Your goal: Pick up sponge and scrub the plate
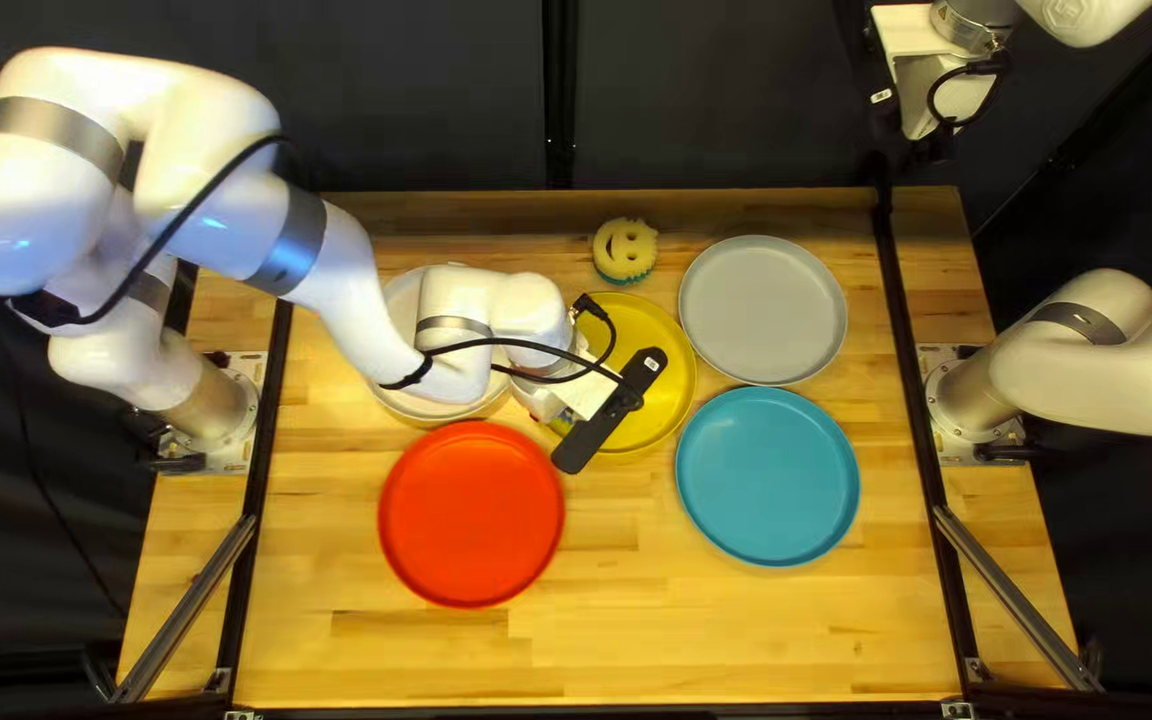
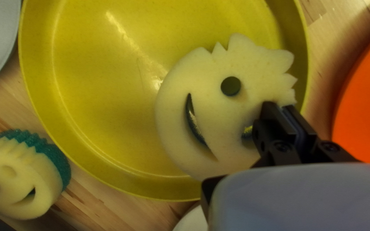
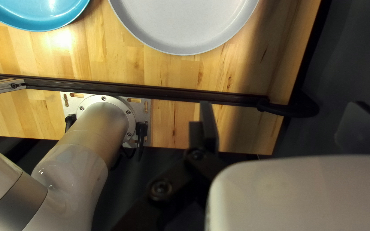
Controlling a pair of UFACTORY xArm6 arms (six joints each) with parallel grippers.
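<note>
In the top left view my left gripper (image 1: 610, 412) hangs over the yellow plate (image 1: 670, 367); whatever is below it is hidden there. The left wrist view shows a pale yellow smiley sponge (image 2: 210, 85) above the yellow plate (image 2: 91, 81), near the rim facing the red plate. My left gripper (image 2: 284, 112) is shut on this sponge at its edge, beside one eye hole. High at the far right in the top left view is my right gripper (image 1: 927, 96), away from the plates. In the right wrist view, my right gripper (image 3: 275, 124) is open with nothing held.
A second smiley sponge (image 1: 624, 248) with a teal back stands beyond the yellow plate. Around it are a grey plate (image 1: 763, 310), a blue plate (image 1: 767, 476) and a red plate (image 1: 471, 514). My left forearm crosses above a white plate (image 1: 406, 296).
</note>
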